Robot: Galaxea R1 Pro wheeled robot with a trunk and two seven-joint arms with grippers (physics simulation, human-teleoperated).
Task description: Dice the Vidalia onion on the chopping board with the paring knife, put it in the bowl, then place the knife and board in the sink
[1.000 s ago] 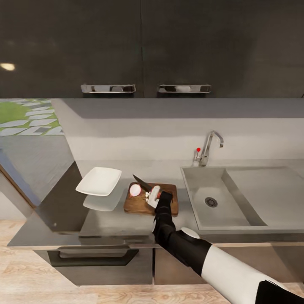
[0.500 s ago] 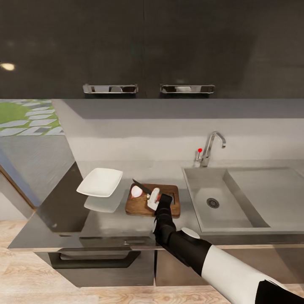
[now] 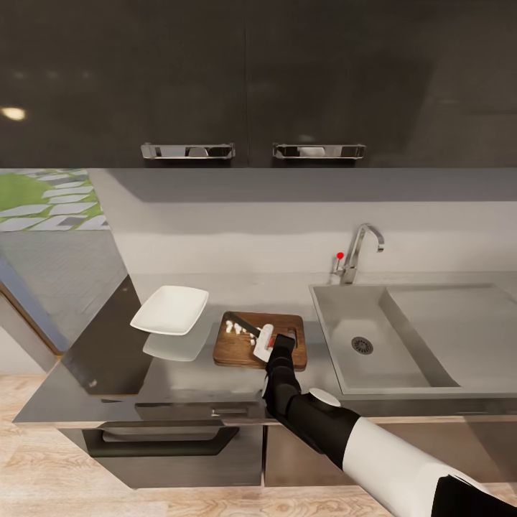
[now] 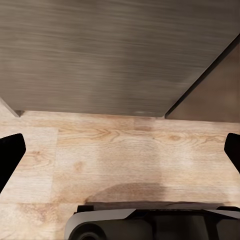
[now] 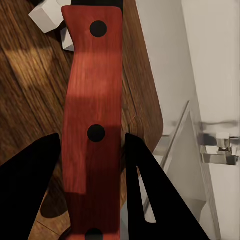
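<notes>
Clamping one paring knife [image 3: 244,325], right pincer [image 3: 267,337] overhangs several onion dice [image 3: 233,328]

Grey countertop [image 3: 179,373], white bowl [image 3: 169,309] at its left, wooden chopping board [image 3: 240,348] beside the sink [image 3: 402,345]

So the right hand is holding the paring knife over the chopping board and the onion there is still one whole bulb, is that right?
Not quite. The right hand does hold the paring knife over the chopping board, but the onion is not whole: the head view shows small white diced pieces lying on the board beside the blade.
</notes>
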